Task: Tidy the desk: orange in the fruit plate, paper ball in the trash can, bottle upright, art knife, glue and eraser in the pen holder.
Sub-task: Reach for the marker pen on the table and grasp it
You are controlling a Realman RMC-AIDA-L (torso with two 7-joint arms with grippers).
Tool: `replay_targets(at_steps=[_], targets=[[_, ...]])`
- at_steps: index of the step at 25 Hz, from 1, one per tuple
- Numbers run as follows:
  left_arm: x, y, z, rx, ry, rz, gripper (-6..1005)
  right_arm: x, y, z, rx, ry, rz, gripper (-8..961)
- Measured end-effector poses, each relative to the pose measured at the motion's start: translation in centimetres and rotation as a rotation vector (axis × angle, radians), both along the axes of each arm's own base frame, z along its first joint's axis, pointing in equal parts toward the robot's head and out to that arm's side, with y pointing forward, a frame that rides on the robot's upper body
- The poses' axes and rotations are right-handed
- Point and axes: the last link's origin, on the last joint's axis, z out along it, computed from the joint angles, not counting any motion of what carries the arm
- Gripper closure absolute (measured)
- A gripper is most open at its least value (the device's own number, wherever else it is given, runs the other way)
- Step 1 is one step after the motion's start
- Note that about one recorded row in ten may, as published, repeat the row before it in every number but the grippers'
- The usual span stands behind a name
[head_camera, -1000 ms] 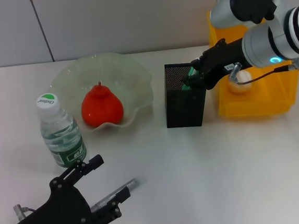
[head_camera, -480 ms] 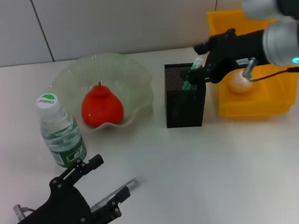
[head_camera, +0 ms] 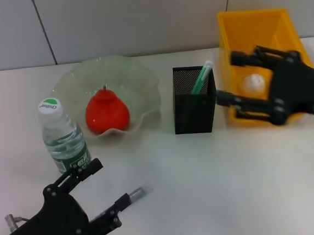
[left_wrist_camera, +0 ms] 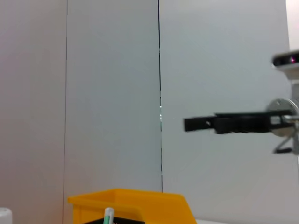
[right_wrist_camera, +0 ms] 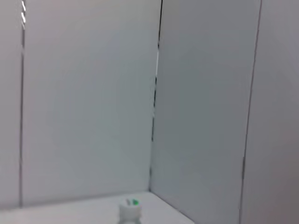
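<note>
- Two black grippers show over a smooth white worktop point(head_camera: 217, 173), and the black mesh pen holder point(head_camera: 193, 109) in the middle is the landmark for everything else.
- That pen holder is a square box made of fine wire net. A green and white stick point(head_camera: 201, 78), maybe the glue or the art knife, stands in it and leans with its top end up and toward the yellow bin.
- Just to the right of the pen holder sits a hard yellow plastic bin point(head_camera: 253, 26), the trash can. A crumpled white paper ball point(head_camera: 254, 82) lies inside it.
- The right gripper point(head_camera: 229, 78) hangs over the front of that bin, right of the pen holder. Its two long black fingers are spread wide apart with nothing between them, and they point toward the pen holder.
- Left of the pen holder is a wavy pale green glass fruit plate point(head_camera: 137, 75). A round, shiny orange-red fruit point(head_camera: 107, 113) with a little stem on top sits in it.
- Farther left, in front of the plate, a clear ribbed plastic bottle point(head_camera: 64, 137) stands upright. It has a green label and a white cap with a green mark; the writing is too small to read.
- The left gripper point(head_camera: 111, 187) is low and near, in front of the bottle and well to the left of the pen holder. Its fingers are parted and empty.
</note>
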Motion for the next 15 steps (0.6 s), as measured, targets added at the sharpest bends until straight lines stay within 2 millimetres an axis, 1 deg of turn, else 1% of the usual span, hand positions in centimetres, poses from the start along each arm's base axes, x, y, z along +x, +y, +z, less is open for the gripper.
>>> replay_targets(at_steps=[4,7,8,9,12,15], targets=[[0.1,0.3,0.4,-0.016,-0.011,-0.004,175,3.4,-1.4,0.0,-0.06,0.067,-0.047,198],[0.4,0.7,0.8,-0.04,-0.015,-0.017,178,6.0,-2.5,-0.7,-0.052,0.08,-0.043,185],[0.5,0.9,1.0,-0.045,-0.014,-0.022,179,7.2,-3.0,-1.2,-0.045,0.093,-0.047,184],[0.6,1.1,1.1,-0.066,-0.015,-0.024,180,7.2,-3.0,-1.2,-0.045,0.093,-0.047,184],[1.1,2.1,1.4,-0.125,0.001,-0.021,183,8.6,-3.5,-2.2,-0.059,0.097,-0.071,183],[1.6,3.0,1.7,-0.17,0.048,-0.018,186,9.3,-4.1,-2.9,-0.097,0.058,-0.074,183]])
